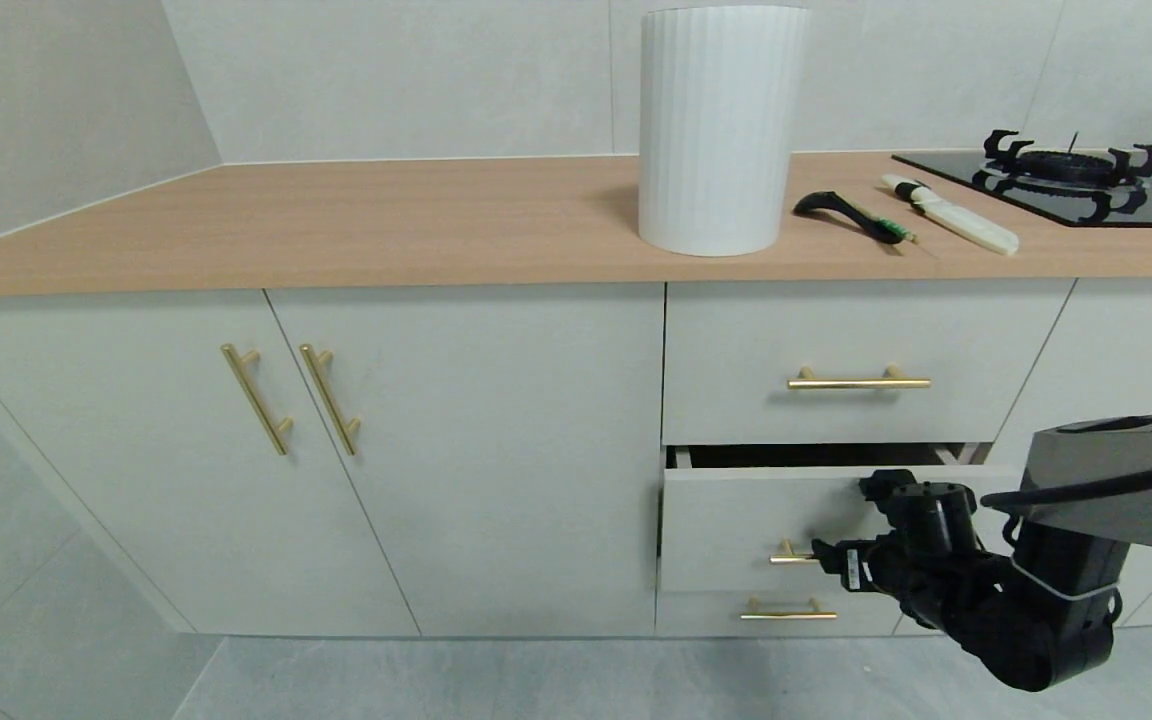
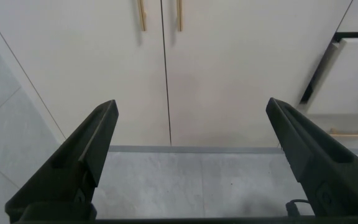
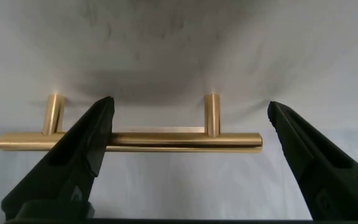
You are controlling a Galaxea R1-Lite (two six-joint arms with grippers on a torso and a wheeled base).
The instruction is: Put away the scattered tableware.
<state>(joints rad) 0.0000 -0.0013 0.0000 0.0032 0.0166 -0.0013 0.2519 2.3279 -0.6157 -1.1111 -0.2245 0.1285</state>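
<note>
Opening the drawer (image 1: 736, 520) is our step in hand: our right gripper (image 3: 188, 118), released, straddles its brass handle (image 3: 129, 141). The black utensil (image 1: 851, 217) and white knife (image 1: 951, 226) lie on the table (image 1: 386, 220). Next we clench and pull straight.
</note>
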